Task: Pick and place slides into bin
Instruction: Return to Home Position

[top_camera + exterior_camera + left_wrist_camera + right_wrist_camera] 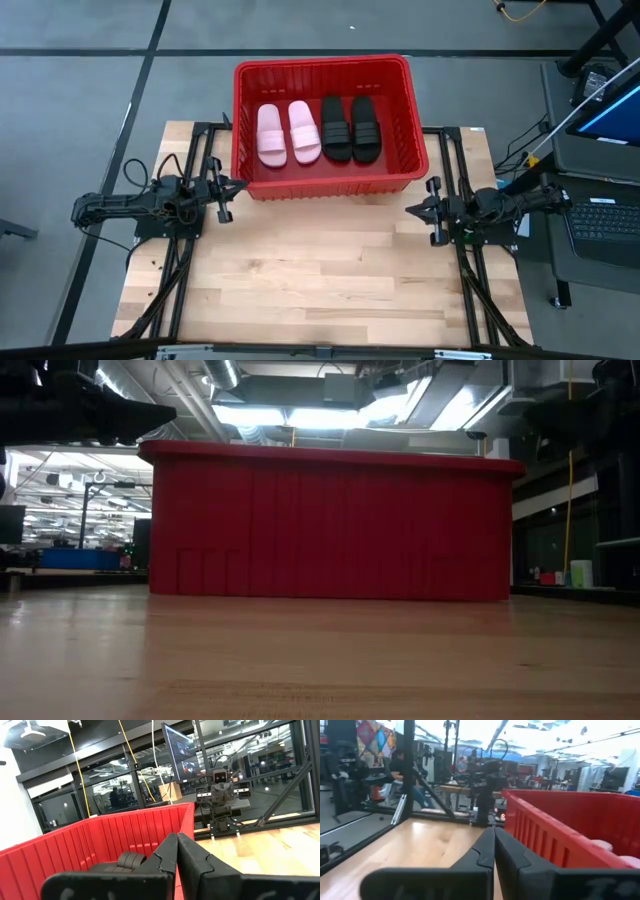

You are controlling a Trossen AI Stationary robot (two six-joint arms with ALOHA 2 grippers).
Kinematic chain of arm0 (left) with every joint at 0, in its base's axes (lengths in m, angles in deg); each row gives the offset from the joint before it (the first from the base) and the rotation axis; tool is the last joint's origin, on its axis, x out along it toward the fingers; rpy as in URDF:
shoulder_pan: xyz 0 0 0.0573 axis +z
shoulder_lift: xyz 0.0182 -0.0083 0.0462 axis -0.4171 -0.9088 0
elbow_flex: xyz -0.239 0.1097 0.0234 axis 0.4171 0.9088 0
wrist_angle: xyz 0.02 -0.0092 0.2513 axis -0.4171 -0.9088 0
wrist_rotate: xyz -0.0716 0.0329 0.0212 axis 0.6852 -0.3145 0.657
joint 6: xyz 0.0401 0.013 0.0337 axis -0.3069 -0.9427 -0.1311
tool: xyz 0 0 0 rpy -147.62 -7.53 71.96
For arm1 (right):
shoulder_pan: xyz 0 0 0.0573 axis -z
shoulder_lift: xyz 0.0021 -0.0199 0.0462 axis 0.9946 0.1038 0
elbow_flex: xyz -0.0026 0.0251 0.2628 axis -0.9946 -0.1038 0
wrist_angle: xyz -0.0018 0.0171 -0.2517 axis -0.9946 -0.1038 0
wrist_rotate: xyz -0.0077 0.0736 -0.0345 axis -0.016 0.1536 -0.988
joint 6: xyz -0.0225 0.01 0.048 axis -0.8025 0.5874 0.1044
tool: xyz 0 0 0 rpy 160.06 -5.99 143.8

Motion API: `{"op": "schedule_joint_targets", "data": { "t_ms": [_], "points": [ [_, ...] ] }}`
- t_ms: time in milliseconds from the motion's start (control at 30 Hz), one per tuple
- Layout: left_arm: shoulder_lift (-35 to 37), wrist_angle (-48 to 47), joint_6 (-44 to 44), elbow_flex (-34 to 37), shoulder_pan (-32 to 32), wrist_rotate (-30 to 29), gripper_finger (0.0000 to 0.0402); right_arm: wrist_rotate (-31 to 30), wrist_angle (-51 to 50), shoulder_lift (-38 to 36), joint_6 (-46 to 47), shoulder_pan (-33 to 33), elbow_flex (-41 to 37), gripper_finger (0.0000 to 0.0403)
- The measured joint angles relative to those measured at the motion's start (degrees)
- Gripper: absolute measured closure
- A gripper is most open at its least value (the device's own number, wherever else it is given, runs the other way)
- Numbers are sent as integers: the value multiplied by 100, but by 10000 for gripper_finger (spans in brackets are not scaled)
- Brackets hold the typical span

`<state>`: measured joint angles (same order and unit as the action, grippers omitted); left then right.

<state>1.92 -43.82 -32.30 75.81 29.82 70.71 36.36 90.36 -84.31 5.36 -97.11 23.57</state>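
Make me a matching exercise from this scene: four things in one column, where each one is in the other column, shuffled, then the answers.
Things:
1. pink slides
2. black slides
3. left gripper
4. right gripper

Places:
a. shut, over the table off the right front corner of the bin
b. lying in the left half of the bin
c. shut, over the table off the bin's left front corner
d. lying in the right half of the bin

Pairs: 1-b, 2-d, 3-c, 4-a

Pink and black slides (305, 132), red bin (330, 184)
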Motion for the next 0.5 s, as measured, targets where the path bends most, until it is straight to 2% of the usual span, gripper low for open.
{"op": "schedule_joint_targets", "data": {
  "t_ms": [233,500],
  "points": [
    [0,1,0,0,0,0,394,1148,-202,-10,39,788,0,387],
    [0,0,0,0,0,0,396,1231,-799,-10,151,1262,0,386]
  ]
}}
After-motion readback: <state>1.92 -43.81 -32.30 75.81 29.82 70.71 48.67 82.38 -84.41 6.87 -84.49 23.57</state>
